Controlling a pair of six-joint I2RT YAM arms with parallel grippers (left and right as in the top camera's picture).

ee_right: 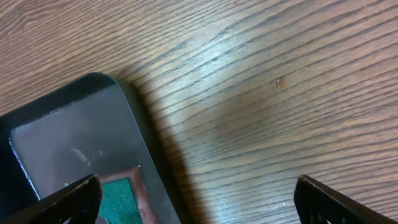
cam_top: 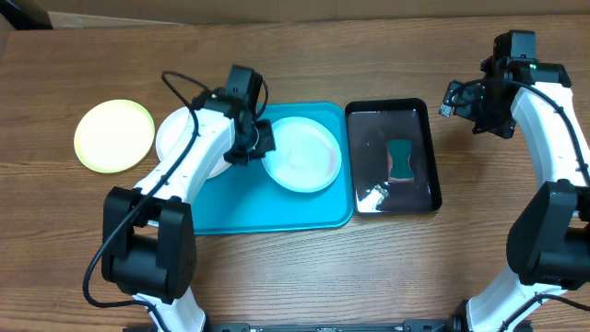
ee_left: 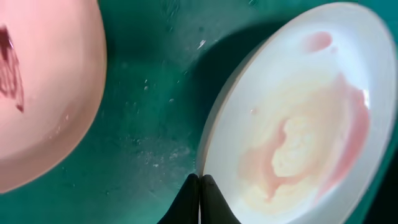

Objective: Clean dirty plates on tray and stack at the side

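The turquoise tray (cam_top: 277,210) lies mid-table. A pale blue plate (cam_top: 304,155) sits on it, with pink smears in the left wrist view (ee_left: 298,124). A white plate (cam_top: 175,138) with a dark red smear (ee_left: 37,93) overlaps the tray's left edge, partly under my left arm. A yellow-green plate (cam_top: 114,136) lies on the table at far left. My left gripper (cam_top: 253,143) (ee_left: 200,186) is pinched shut on the pale blue plate's left rim. My right gripper (cam_top: 458,97) (ee_right: 205,205) is open and empty above the table, right of the black tray.
A narrow glossy black tray (cam_top: 426,157) (ee_right: 74,137) stands right of the turquoise tray, wet inside, with a green sponge (cam_top: 400,160) (ee_right: 118,199) in it. Bare wood table lies around everything.
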